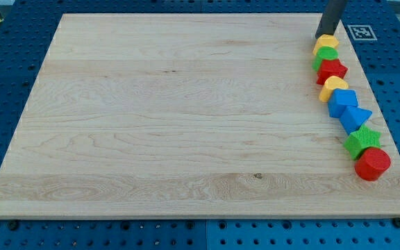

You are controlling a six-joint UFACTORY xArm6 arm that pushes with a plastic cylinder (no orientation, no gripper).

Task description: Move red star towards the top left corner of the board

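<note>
The counter lies bare except for a chain of blocks along the view's right edge. The red star sits third from the top there. My tip, a bare rod tool grasping nothing, rests just above the chain's top yellow block. Approach stage, I judge: next I must get to the star's right and push left.

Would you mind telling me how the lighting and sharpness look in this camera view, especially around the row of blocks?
In the camera view, light is even and soft on the pale wooden board, with no glare; the blocks along the view's right edge cast only faint shadows; the red star block is sharp, as is the red cylinder; my tip, above the topmost yellow block, looks slightly soft.
</note>
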